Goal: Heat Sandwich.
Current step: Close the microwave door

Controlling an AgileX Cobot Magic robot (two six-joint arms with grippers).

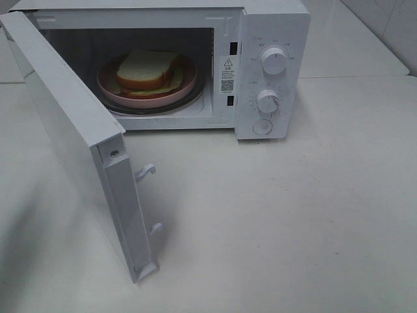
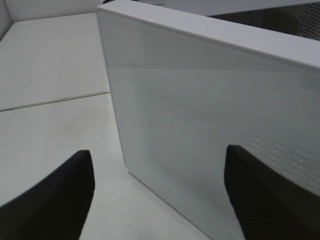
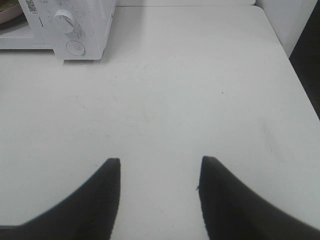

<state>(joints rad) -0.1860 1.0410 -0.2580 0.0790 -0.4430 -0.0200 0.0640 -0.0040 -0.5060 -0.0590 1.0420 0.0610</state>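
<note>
**Sandwich loaded, microwave door not yet shut**

The sandwich [image 1: 148, 68] sits on its pink plate [image 1: 187, 86] inside the white microwave [image 1: 273, 26], whose door [image 1: 58, 111] stands swung wide over the desk [image 1: 293, 228]. The left hand [image 2: 159, 152] hovers just beside the door's outer face, fingers spread and pinching nothing. The right hand [image 3: 160, 161] hangs over the desk, well apart from the microwave, likewise spread and empty. Loading looks complete, so closing the door appears to be the step in hand. The next move likely calls for the left hand to press on that outer face and sweep the door round until it latches, without shoving the microwave, before the lower knob [image 1: 268, 102] is turned to start heating.
</note>
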